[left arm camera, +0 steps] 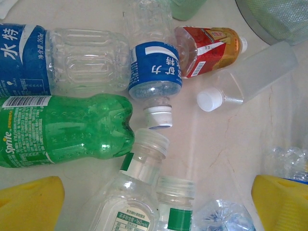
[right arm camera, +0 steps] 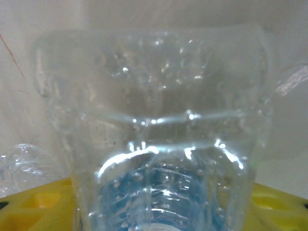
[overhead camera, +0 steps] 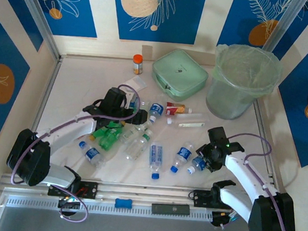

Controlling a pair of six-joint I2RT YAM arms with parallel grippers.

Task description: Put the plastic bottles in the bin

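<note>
On the right side of the table (overhead camera: 80,86), the right claw (overhead camera: 205,158) sat around a clear bottle (right arm camera: 159,120) to lift it; squeezing or not, I couldn't tell. The left claw (left arm camera: 154,204) hung wide. The bin (overhead camera: 235,96) stood behind.

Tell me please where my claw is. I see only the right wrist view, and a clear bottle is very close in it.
Observer: The right claw is at the right end of the pile, at a blue-labelled bottle.
Operator: Where does the bin stand from there?
Observer: The bin stands upright in the far right corner, beyond that claw.
Operator: And what does the other claw do?
Observer: The left claw is open over the pile's left side, holding nothing, with a green bottle below it.
</note>
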